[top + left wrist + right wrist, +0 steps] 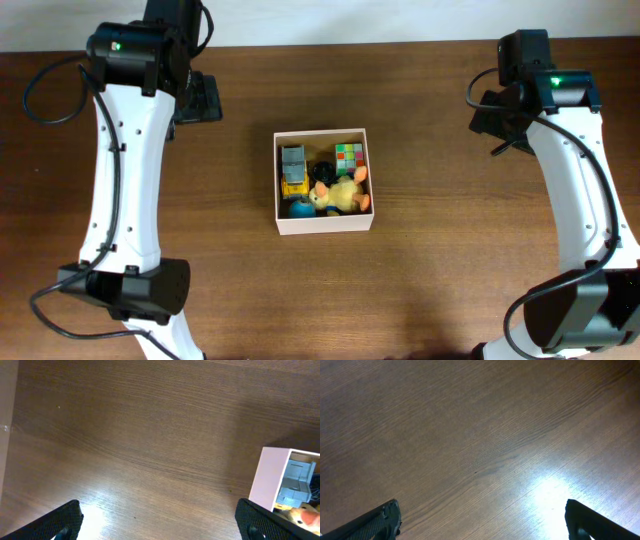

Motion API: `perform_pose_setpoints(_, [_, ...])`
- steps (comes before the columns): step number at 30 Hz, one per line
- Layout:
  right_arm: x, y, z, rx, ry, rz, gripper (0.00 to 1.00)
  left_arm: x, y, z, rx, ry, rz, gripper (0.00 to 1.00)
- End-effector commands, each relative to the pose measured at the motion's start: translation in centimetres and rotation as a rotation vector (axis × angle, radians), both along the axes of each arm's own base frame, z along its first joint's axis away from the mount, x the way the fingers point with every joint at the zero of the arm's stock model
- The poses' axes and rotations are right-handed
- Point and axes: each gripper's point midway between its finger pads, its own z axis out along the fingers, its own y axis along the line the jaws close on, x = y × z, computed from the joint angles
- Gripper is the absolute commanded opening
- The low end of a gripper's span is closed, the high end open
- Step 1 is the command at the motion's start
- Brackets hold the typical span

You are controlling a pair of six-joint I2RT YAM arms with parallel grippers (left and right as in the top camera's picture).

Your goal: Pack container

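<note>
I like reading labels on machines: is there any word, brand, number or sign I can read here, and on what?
None can be read.
The box has plain white walls.
The toys in it are too small to show any lettering.
The left arm and right arm show no legible marking.

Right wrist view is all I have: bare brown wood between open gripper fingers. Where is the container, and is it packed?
Observer: The square, shallow cardboard box with white walls sits mid-table between the two arms, with toys already inside.
Operator: Which toys?
Observer: A yellow plush duck, a multicoloured puzzle cube and a grey and yellow toy truck, plus small items I cannot identify.
Operator: Is the left gripper holding anything?
Observer: No. The left gripper is open and empty over bare wood, with a corner of the box at the edge of its view.
</note>
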Motion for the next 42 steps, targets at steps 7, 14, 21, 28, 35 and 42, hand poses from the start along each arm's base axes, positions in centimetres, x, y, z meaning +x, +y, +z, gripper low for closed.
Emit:
perform_pose_setpoints(7, [0.0, -0.3, -0.1, -0.001, 0.000, -0.017, 0.99, 2.4, -4.4, 11.0, -0.271, -0.559, -0.121, 0.99])
perform_pose_setpoints(14, [0.0, -0.3, -0.1, -0.001, 0.000, -0.017, 0.99, 1.1, -4.2, 13.0, -0.302, -0.846, -0.150, 0.99])
perform_pose_setpoints(21, [0.0, -0.3, -0.1, -0.001, 0.000, -0.017, 0.99, -3.4, -1.9, 8.6, -0.296, -0.968, -0.122, 0.99])
perform_pose_setpoints(28, [0.0, -0.3, -0.1, -0.001, 0.000, -0.017, 0.99, -8.2, -1.0, 3.6, -0.332, -1.087, -0.156, 0.99])
perform_pose_setpoints(35, [0.0, -0.3, -0.1, -0.001, 0.000, -0.018, 0.99, -12.2, -0.8, -3.2, -0.340, -1.117, -0.170, 0.99])
perform_pose_setpoints(42, [0.0, -0.3, -0.1, -0.001, 0.000, -0.017, 0.99, -14.1, -0.9, -7.4, -0.349, -1.127, -0.185, 0.99])
